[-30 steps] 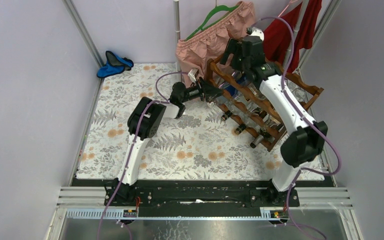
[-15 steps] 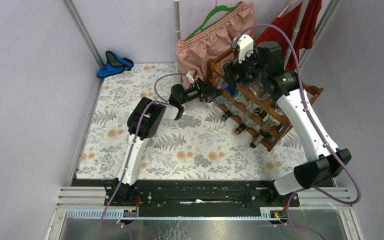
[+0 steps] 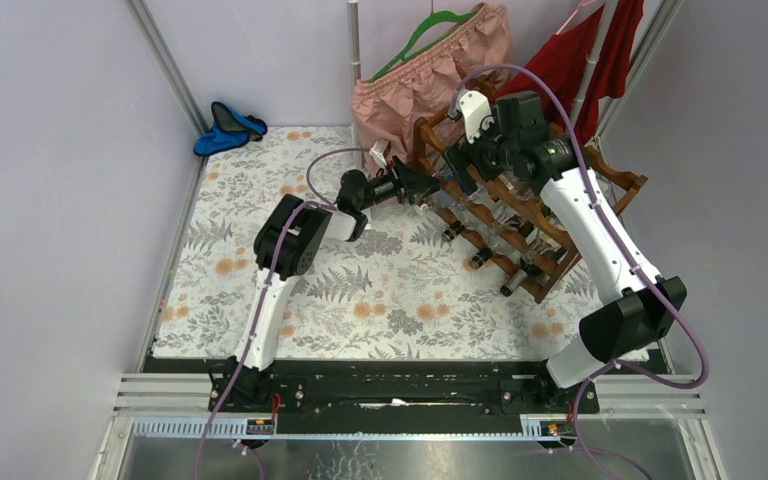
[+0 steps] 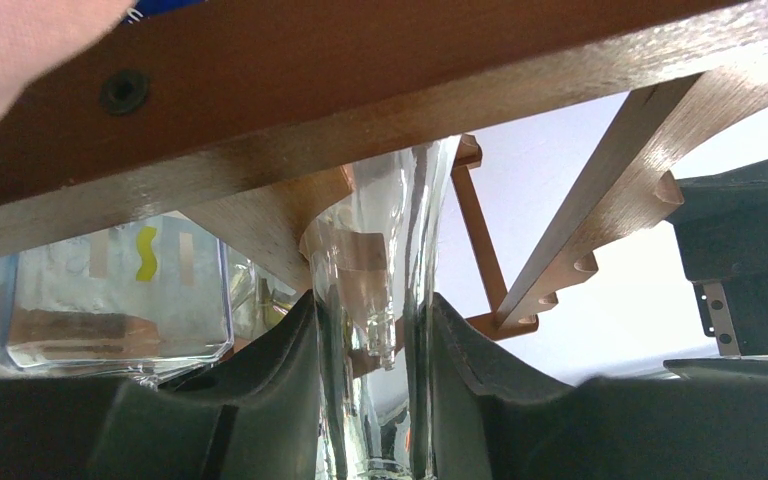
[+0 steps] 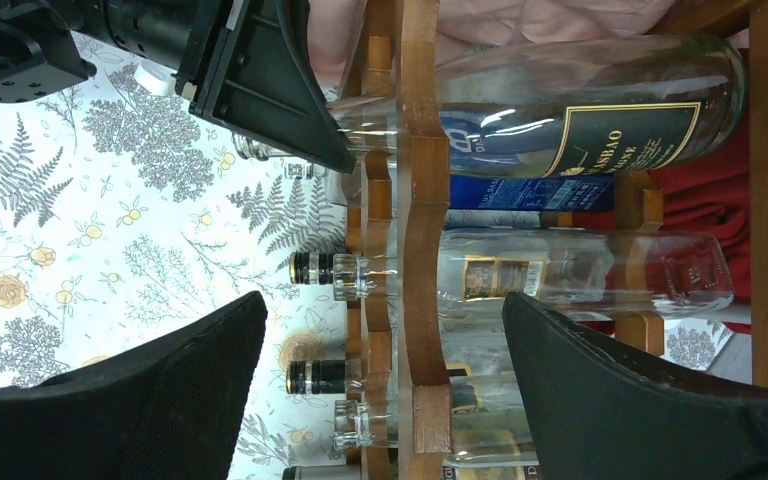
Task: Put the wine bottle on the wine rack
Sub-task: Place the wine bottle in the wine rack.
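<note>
The wine bottle (image 5: 580, 110), clear glass with a dark blue label, lies across the top tier of the reddish-brown wine rack (image 3: 620, 180). Its neck (image 4: 375, 350) sticks out toward the left arm. My left gripper (image 3: 415, 185) is shut on that neck, just below a scalloped rail (image 4: 360, 100). In the right wrist view the left gripper (image 5: 260, 70) shows as a black wedge against the bottle's neck. My right gripper (image 3: 468, 155) hovers over the rack's top. It is open (image 5: 384, 300), with nothing between its fingers.
Several other bottles (image 5: 560, 275) fill the lower tiers, caps (image 3: 480, 260) pointing at the floral table cover (image 3: 360, 290). Behind the rack hang a pink garment (image 3: 410, 85) and a red one (image 3: 570, 60), next to a metal pole (image 3: 355, 60). A blue item (image 3: 228, 128) lies far left.
The right arm's wrist has turned above the rack and its elbow has swung out to the right. The left arm and the bottle have stayed still.
</note>
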`<state>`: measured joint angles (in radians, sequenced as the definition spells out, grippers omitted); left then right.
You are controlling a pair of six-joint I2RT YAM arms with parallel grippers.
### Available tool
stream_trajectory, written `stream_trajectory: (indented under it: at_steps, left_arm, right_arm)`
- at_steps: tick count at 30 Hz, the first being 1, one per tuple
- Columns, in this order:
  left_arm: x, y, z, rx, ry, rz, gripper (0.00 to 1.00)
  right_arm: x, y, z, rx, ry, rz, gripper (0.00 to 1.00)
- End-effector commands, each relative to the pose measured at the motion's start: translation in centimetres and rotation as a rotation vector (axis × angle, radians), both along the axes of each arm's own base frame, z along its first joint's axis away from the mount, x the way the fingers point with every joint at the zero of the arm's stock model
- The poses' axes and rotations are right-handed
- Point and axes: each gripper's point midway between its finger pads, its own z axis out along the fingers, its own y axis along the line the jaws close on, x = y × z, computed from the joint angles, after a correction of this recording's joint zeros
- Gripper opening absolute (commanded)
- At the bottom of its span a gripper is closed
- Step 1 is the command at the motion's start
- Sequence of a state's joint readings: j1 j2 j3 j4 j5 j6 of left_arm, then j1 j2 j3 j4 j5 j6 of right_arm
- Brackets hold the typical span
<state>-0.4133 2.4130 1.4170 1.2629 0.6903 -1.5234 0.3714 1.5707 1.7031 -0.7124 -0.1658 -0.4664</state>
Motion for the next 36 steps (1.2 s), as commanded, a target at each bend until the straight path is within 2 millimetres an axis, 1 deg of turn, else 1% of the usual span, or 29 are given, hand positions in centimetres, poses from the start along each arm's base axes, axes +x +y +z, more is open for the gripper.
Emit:
stream_trajectory:
  at_steps: [1, 8, 11, 14, 20, 28, 32, 36]
  left_arm:
    - [0.4, 2.2, 11.6, -0.159, -0.342, 0.122, 0.00]
    - [1.2, 1.7, 11.4, -0.140, -0.288, 0.105, 0.00]
    - [1.4, 1.5, 11.9, -0.137, -0.280, 0.099, 0.00]
    - [1.3, 1.5, 12.6, -0.140, -0.282, 0.094, 0.00]
    - [1.3, 1.8, 13.0, -0.143, -0.289, 0.122, 0.00]
    - [1.8, 2.0, 13.8, -0.175, -0.278, 0.170, 0.00]
    - [1.8, 1.6, 14.0, -0.182, -0.273, 0.158, 0.00]
    - [1.3, 1.3, 14.7, -0.210, -0.297, 0.132, 0.00]
  right_arm:
    - [0.7, 0.1, 3.3, 0.040, -0.080, -0.030, 0.94]
    - [0.8, -0.3, 2.0, 0.006, -0.045, -0.041, 0.93]
    - [0.8, -0.3, 2.0, 0.009, -0.049, -0.044, 0.93]
    - [1.0, -0.5, 1.7, 0.000, -0.041, -0.050, 0.94]
    - [0.9, -0.5, 1.4, 0.000, -0.029, -0.046, 0.94]
    - [0.4, -0.4, 1.2, 0.007, -0.010, -0.035, 0.94]
    - [-0.2, -0.4, 0.7, -0.016, 0.019, -0.013, 0.94]
    - [-0.7, -0.7, -0.4, -0.050, 0.052, 0.007, 0.94]
